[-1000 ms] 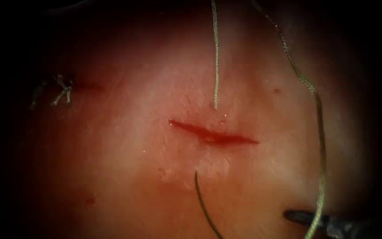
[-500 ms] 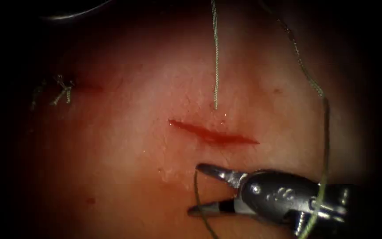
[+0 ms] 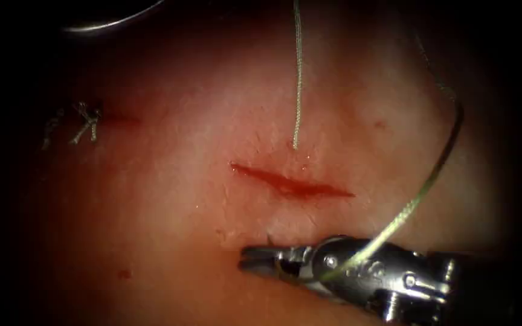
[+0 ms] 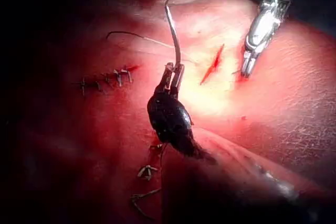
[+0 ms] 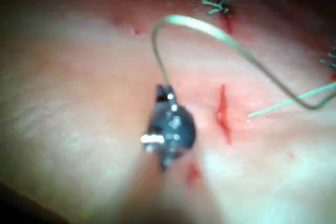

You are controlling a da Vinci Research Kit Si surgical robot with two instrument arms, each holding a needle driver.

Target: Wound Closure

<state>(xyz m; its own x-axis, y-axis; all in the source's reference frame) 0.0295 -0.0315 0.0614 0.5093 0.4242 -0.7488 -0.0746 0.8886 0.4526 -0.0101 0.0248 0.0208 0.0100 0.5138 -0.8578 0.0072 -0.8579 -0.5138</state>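
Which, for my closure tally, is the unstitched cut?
The central cut, bare, beside the right tool holding thread; the left cut is stitched. Left tool holds the needle, outside tissue.

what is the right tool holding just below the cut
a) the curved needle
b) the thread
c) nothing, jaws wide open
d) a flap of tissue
b: in the endoscope view the right tool has its jaws shut on the thread just below the cut, and the strand loops away from the jaws.

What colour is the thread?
Pale grey-green; the thread shows best in the endoscope view, above the cut.
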